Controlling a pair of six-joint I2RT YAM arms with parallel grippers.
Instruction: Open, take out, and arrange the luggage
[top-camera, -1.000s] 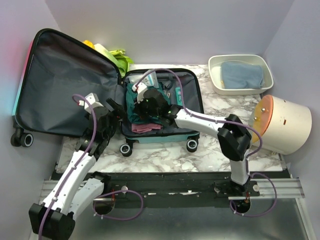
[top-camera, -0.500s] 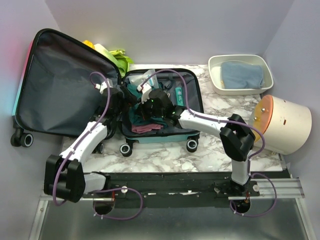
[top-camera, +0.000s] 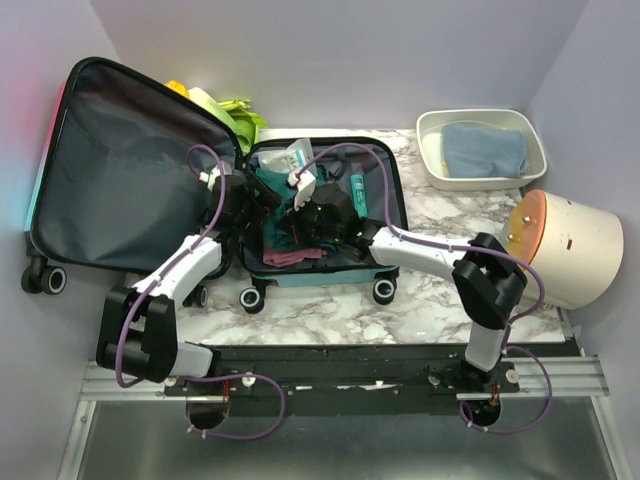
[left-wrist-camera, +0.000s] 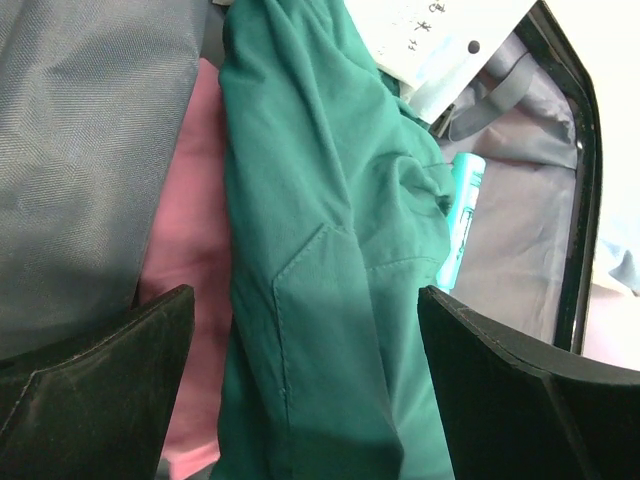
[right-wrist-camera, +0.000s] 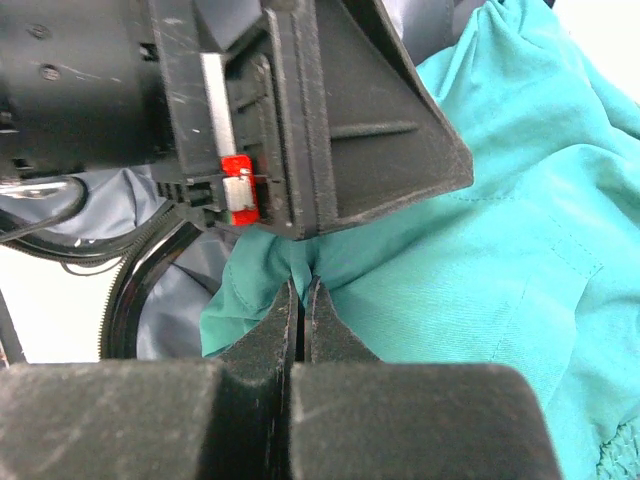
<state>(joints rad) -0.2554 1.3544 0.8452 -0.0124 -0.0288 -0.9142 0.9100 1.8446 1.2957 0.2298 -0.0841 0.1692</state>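
Right gripper (right-wrist-camera: 300, 287) apparently pinching green garment (right-wrist-camera: 490, 260), luggage (top-camera: 120, 180) open

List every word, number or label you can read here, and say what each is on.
No text can be quoted.
White packet, in the luggage: dark print, cut off by the frame and too blurred to read.
Teal tube: any marking is too small to read.
Green garment: no print seen.

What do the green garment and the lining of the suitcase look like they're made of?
Green garment: likely matte woven cotton-type cloth; soft folds and stitched seams show. Lining of the luggage: probably thin synthetic fabric, grey, smooth with slight sheen and loose wrinkles.
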